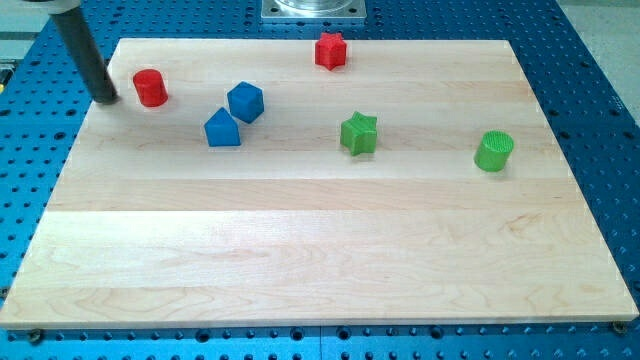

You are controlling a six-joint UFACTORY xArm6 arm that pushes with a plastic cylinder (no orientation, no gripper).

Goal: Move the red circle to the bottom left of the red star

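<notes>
The red circle (pixel 150 88) is a short red cylinder near the board's top left. The red star (pixel 330 50) sits near the top edge, right of the middle, far to the right of the circle. My tip (pixel 106 99) is the lower end of a dark rod that leans in from the view's top left. It rests at the board's left edge, just left of the red circle, with a small gap between them.
A blue cube and a blue triangular block (pixel 222 129) lie right of the circle. A green star (pixel 359 133) is near the middle and a green cylinder (pixel 494 151) at the right. The wooden board (pixel 320 250) lies on a blue perforated table.
</notes>
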